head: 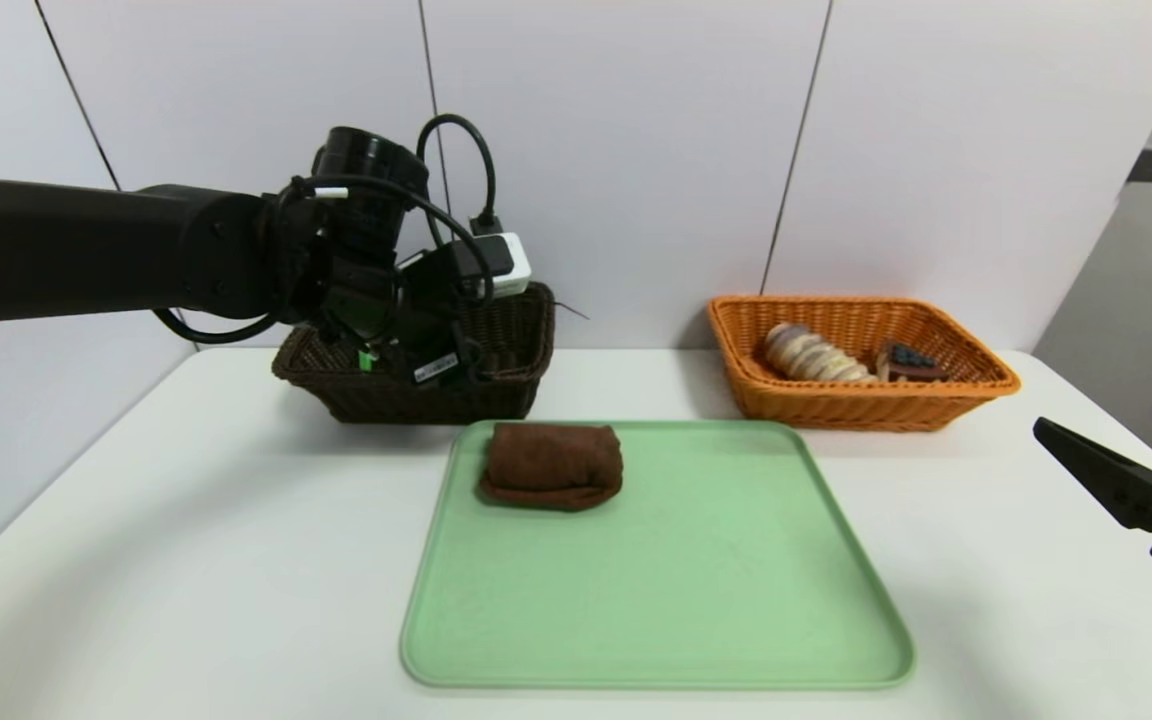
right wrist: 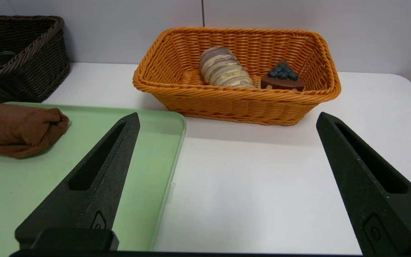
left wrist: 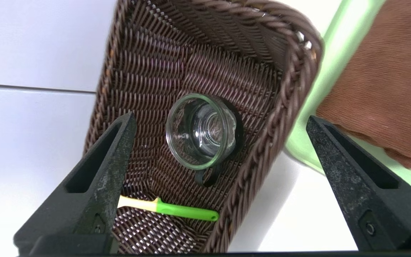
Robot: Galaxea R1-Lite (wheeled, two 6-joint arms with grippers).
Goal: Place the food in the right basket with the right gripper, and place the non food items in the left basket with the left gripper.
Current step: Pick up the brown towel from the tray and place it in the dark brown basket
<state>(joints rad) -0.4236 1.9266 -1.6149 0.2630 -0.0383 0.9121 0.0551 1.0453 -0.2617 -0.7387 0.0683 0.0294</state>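
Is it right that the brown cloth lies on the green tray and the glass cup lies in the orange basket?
Not quite. The brown cloth does lie on the green tray, but the glass cup lies in the dark brown basket, as the left wrist view shows, not in the orange one.

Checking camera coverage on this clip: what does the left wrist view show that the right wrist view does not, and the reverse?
Only the left wrist view shows the dark basket's floor, with a glass cup standing upright, a green-handled tool, and the open left gripper above them.

Only the right wrist view shows the orange basket holding a bread roll and a chocolate cake slice, framed by the open right gripper.

Both show the dark basket, the brown cloth and the green tray.
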